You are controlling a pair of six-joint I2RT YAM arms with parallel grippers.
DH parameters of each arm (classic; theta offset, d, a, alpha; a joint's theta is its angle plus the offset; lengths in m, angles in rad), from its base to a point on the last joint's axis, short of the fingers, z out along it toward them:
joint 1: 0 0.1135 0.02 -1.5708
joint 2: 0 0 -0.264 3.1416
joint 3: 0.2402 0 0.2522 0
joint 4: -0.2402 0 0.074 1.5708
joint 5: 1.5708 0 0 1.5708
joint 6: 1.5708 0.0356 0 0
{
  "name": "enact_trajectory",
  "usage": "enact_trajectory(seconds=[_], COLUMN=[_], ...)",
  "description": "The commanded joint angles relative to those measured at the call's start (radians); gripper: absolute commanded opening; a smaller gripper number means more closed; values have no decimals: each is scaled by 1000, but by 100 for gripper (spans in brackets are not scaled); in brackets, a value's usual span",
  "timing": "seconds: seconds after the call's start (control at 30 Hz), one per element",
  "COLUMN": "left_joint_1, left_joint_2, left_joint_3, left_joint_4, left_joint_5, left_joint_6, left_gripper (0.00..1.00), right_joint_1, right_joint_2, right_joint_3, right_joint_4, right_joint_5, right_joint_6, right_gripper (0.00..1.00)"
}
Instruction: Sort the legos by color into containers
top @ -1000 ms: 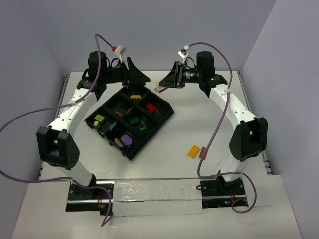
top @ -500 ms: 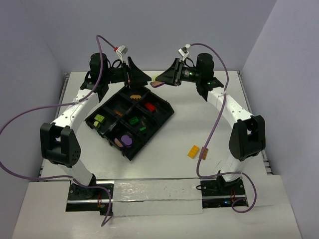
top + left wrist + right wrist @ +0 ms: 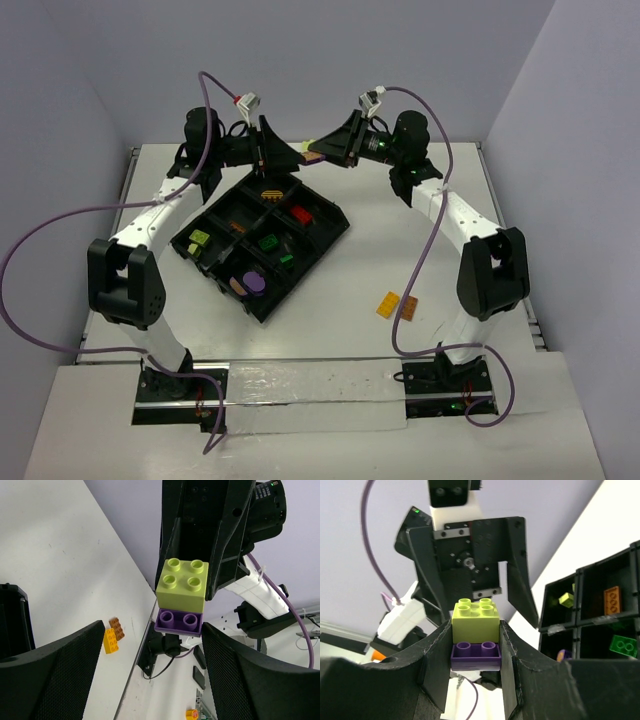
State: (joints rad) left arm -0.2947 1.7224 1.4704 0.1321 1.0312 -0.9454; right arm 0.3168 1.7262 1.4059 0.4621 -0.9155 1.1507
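A lime brick [image 3: 475, 617] stacked on a purple brick [image 3: 475, 655] hangs high above the table's back. My right gripper [image 3: 475, 640] is shut on the stack's sides. From the top view the stack [image 3: 316, 153] sits between the two arms' tips. My left gripper [image 3: 152, 630] stands open and faces the stack, lime [image 3: 183, 585] over purple [image 3: 179, 622], just beyond its fingertips without touching. The black divided tray [image 3: 330, 228] holds orange [image 3: 272, 190], red [image 3: 301, 214], green [image 3: 267, 241], lime [image 3: 198, 239] and purple [image 3: 252, 283] legos in separate compartments.
An orange-yellow brick [image 3: 388, 304] and a brown brick [image 3: 408, 307] lie side by side on the white table in front of the right arm. Purple cables loop from both arms. Grey walls close in the back and sides.
My right gripper has carried the lime-purple stack left and upward, closer to the left gripper. The left gripper has stayed almost still.
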Motion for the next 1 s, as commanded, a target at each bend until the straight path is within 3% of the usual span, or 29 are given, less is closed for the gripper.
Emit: enact_trajectory(seconds=[0.0,0.2,0.47,0.5,0.67,0.73,0.97], left_joint_1=[5,7,8,8,11,11,12], left_joint_2=[0,1,-5,-8,-14,-14,-14], left_joint_3=[25,9,-8,-9,-12,-13,-19], left_joint_4=[82,162,182,180,170,176,195], left_joint_5=[22,36,55,55,64,69,78], left_joint_6=[-8,-55,-68,-65,-56,-59,-72], left_gripper=[83,72,40,39,64,69,60], right_joint_1=[21,33,38,38,38,38,38], right_joint_2=[18,27,29,29,29,30,33], right_joint_3=[29,40,40,39,31,33,36], right_joint_4=[85,53,47,46,47,50,58], right_joint_5=[0,-4,5,8,24,26,29], right_joint_6=[27,9,3,3,7,11,15], right_gripper=[0,0,0,0,0,0,0])
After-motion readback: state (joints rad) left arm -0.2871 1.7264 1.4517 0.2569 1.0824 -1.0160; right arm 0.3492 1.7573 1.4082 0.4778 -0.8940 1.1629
